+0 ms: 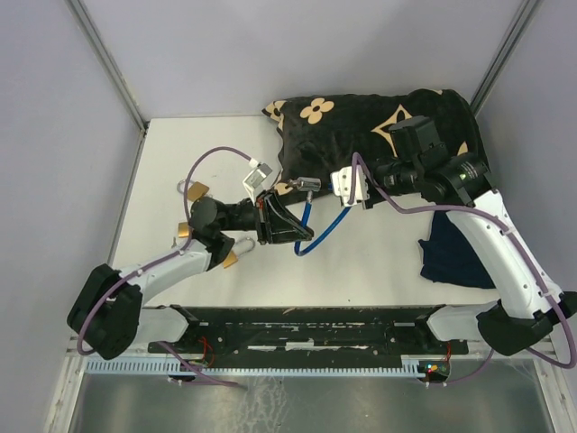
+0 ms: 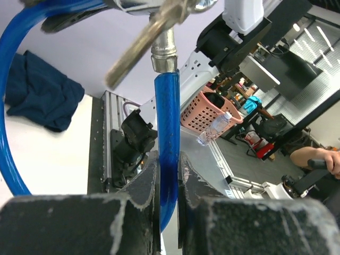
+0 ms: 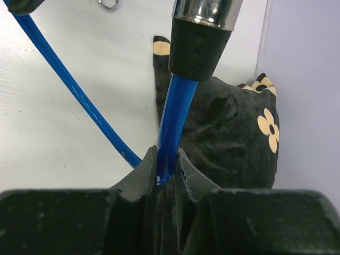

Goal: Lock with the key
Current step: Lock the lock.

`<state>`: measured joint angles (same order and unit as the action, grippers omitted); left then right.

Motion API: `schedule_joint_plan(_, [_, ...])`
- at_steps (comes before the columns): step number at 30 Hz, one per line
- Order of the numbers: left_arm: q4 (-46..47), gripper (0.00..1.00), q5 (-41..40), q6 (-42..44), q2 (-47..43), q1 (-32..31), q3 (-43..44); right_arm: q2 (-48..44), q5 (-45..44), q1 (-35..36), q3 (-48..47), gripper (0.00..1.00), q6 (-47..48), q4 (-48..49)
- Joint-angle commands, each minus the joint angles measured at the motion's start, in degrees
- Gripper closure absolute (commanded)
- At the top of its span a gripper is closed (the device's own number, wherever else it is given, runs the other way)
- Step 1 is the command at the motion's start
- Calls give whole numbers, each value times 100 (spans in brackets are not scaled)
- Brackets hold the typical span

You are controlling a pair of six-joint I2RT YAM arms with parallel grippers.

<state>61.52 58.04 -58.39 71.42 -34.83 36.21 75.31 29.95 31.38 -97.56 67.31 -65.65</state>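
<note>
1. Right now the left gripper point(image 2: 168, 175) is clamping the blue cable point(image 2: 167, 122). Its two fingers are drawn in until only the cable is sitting between them.
2. Just beyond those fingertips the cable is ending in a metal ferrule point(image 2: 164, 50). The key point(image 2: 135, 50) is slanting out right beside the ferrule, and neither hand is holding it.
3. The right gripper point(image 3: 166, 159) is pinching another stretch of the same cable in the same tight way. Straight ahead of its fingers the cable is running into a black sleeve point(image 3: 194, 48) topped by the chrome lock body point(image 3: 207, 10).
4. Between the two hands the spare cable is sagging in a loop, curving away below and to the side of the right fingers.
5. As for progress, the pick-up part is looking done. Both hands are gripping the cable near its ends, and those ends are sitting close together in front of the fingertips.
6. Whether the ferrule end is seated in the lock body is not showing clearly from any view.
7. What is remaining, by my reading, is the key itself. It is waiting to be gripped and turned, so one hand is going to have to let go of the cable first.
</note>
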Motion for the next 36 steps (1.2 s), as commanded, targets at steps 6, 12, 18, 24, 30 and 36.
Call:
schedule_joint_plan(6, [3756, 97, -259, -3815, 1016, 64, 512, 72, 764, 59, -338, 85, -52, 34])
schedule_joint_plan(12, [2474, 97, -224, -2692, 591, 95, 298, 6, 599, 54, -353, 80, 60, -198])
schedule_joint_plan(18, [-375, 97, -75, -439, -215, 90, 360, 5, -29, 49, -309, 79, -331, 133])
schedule_joint_plan(24, [-922, 97, 54, -481, -300, 87, 248, 127, -20, 47, -610, 78, -692, 339])
schedule_joint_plan(30, [-1118, 97, -349, -372, -643, 88, 107, 141, 587, 50, -510, 77, -855, 377])
schedule_joint_plan(36, [-1989, 97, -607, 1450, -1261, 90, 76, 134, 1332, 53, -227, 74, -831, 275])
